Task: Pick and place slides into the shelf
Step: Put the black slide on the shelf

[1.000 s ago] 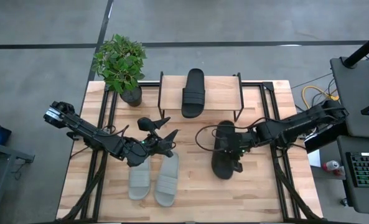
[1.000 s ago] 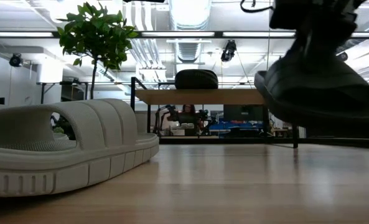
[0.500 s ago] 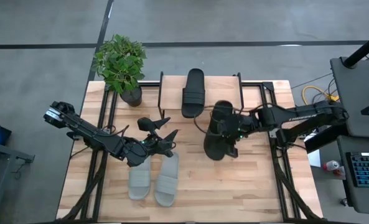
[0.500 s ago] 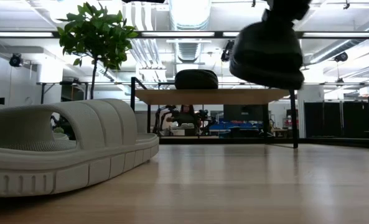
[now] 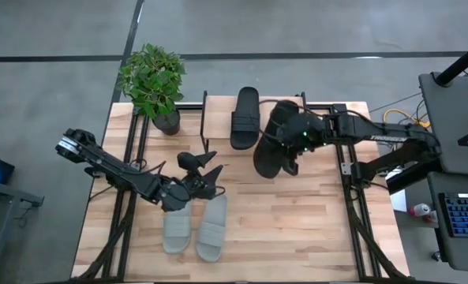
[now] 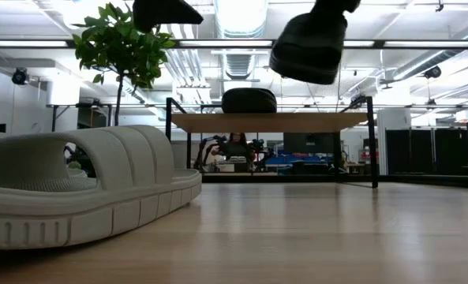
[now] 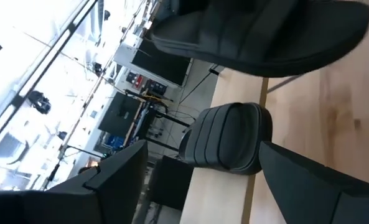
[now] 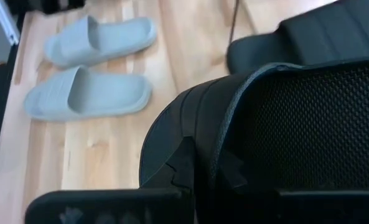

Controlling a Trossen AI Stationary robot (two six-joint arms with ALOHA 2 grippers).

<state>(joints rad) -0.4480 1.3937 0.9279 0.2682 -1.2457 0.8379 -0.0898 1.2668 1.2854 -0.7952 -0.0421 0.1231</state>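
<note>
One black slide (image 5: 245,118) lies sole-down on the shelf (image 5: 218,126), toe toward the table's near edge. My right gripper (image 5: 295,148) is shut on the second black slide (image 5: 271,150), which it holds in the air beside the shelf's right half. In the low view this slide (image 6: 308,47) hangs higher than the shelf top (image 6: 273,122). The two pale grey slides (image 5: 178,229) (image 5: 212,230) lie side by side, soles on the table. My left gripper (image 5: 204,170) hovers open just beyond them, touching nothing. My right gripper holds the black slide by its wide strap (image 8: 190,137), coming slanted downward from the table's right. The strap itself hides where the fingers meet it. The slide is lifted clear of table and shelf and is tilted, its long axis slanting toward the near-left.
A potted plant (image 5: 153,83) stands at the table's far-left corner, left of the shelf. Black frame rails (image 5: 131,197) run along both sides of the table. The shelf's left and right parts are bare plank. A desk with a keyboard (image 5: 462,217) stands off the table's right.
My right gripper has carried the black slide up and toward the table's far edge and slightly left, from above the table's right-middle to beside the shelf's right half. The slide has stayed in the hold and swung closer to the one on the shelf.
</note>
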